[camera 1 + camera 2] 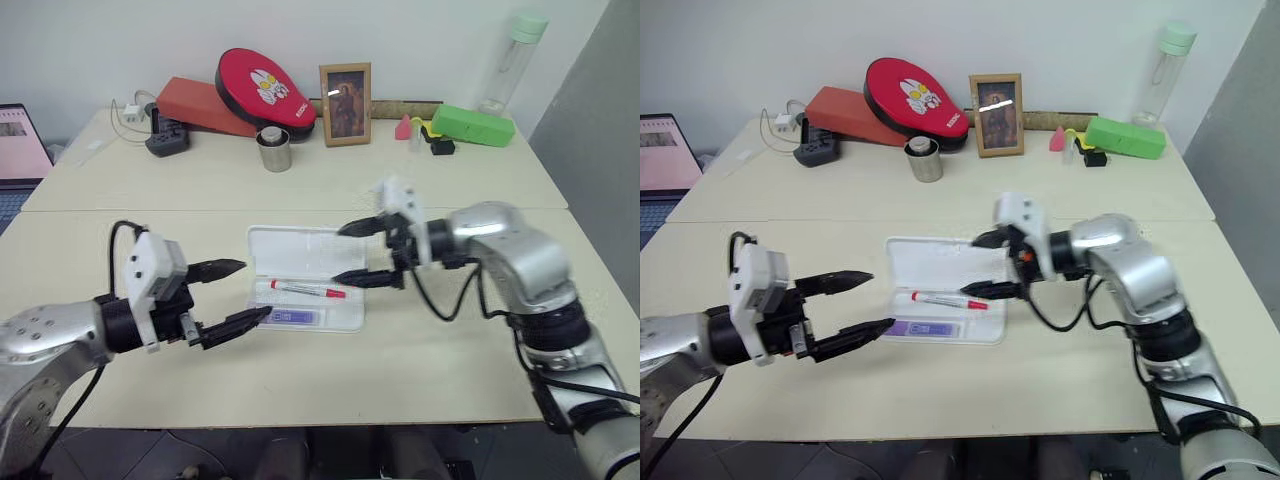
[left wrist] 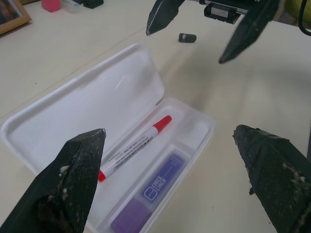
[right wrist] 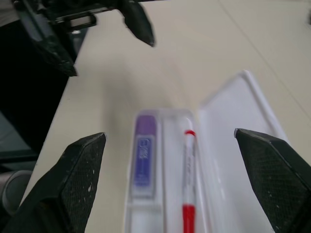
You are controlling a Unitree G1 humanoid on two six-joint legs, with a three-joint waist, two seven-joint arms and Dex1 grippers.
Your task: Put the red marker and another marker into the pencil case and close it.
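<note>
The pencil case lies open on the table, its lid flat on the far side. In its tray rest the red marker, with its white barrel and red cap, and nearer to me the purple marker. My left gripper is open at the case's left end, with its lower finger close to the tray's front corner. Above the case's right end my right gripper moves fast, open, pointing left, with nothing held. The left wrist view looks down on the red marker and the purple marker in the tray.
Along the back of the table stand a steel cup, a picture frame, a red pad, a power strip, a green box and a clear bottle. A small dark object lies to the right of the case.
</note>
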